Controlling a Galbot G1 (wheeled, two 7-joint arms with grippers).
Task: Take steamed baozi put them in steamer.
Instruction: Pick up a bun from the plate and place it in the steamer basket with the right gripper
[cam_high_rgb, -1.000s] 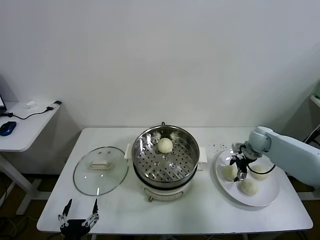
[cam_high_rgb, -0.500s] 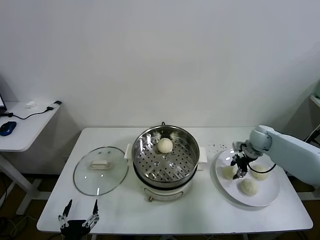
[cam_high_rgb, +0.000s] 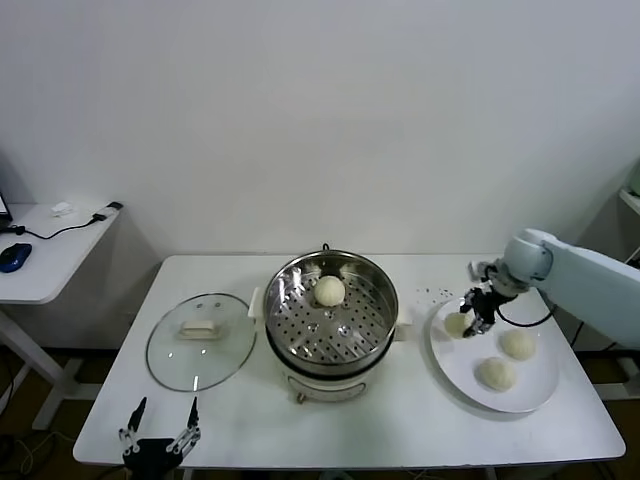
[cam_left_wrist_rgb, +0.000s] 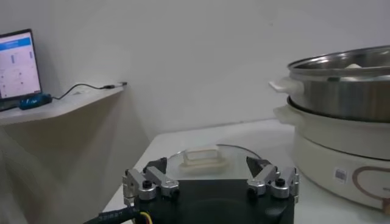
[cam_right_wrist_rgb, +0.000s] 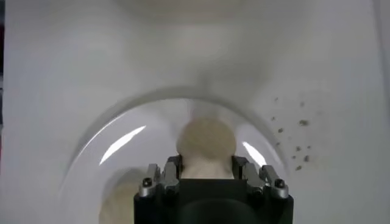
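The right gripper hangs over the left part of the white plate, its fingers clamped on a bun held between them and raised off the plate. The bun is a round dome with no long axis to speak of. Two more buns lie on the plate below and to the gripper's right – one nearer the front edge. Well to its left stands the steamer, with a single bun sitting toward the back of the basket. The left gripper waits, fingers spread, at the table's front edge, near the glass lid.
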